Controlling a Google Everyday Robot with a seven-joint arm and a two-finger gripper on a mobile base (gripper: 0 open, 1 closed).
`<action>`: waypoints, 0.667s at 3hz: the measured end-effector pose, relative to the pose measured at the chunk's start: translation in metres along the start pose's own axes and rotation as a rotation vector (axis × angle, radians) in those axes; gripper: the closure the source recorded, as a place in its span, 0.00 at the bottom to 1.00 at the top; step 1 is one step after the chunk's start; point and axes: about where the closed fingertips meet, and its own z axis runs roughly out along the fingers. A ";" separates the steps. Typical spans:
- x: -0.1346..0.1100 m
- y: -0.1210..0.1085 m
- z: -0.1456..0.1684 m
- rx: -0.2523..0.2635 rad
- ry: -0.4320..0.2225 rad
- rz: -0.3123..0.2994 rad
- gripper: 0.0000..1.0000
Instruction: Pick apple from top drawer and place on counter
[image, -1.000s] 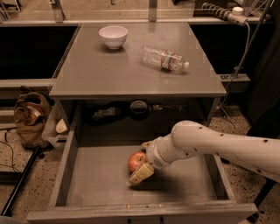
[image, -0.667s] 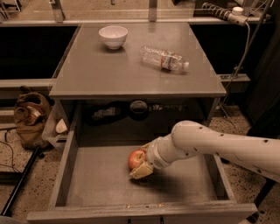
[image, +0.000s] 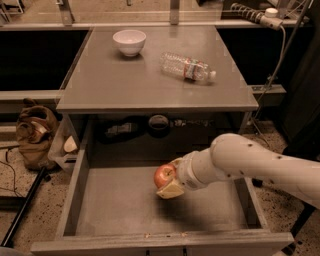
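Trouble spots as we read them from the one camera view: the gripper (image: 168, 180) sits low in the open top drawer (image: 75, 200), right of its middle. Its pale fingers (image: 170, 190) are closed around the apple (image: 163, 174), one under it and one tucked behind. The fruit looks pinched, though we can't say for sure it's off the drawer floor. Our biggest worry is the grip itself. The apple is round and smooth, and the hold seems to catch its right side more than its middle, so a quick lift could let it squirt out and roll across the drawer. Next worry is the counter (image: 125, 87): its front edge hangs over the back of the drawer. Heading up and back too early could bump the apple or the arm (image: 250, 160) into that lip and knock the fruit loose. Up top, the plastic bottle (image: 186, 67) lies on its side and the white bowl (image: 129, 41) stands at the back left. A sloppy set-down near the bottle could send it rolling, and an apple let go from any height would probably wander toward an edge.
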 end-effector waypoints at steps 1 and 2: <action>-0.027 -0.009 -0.086 0.086 -0.063 -0.011 1.00; -0.064 -0.026 -0.179 0.153 -0.070 -0.058 1.00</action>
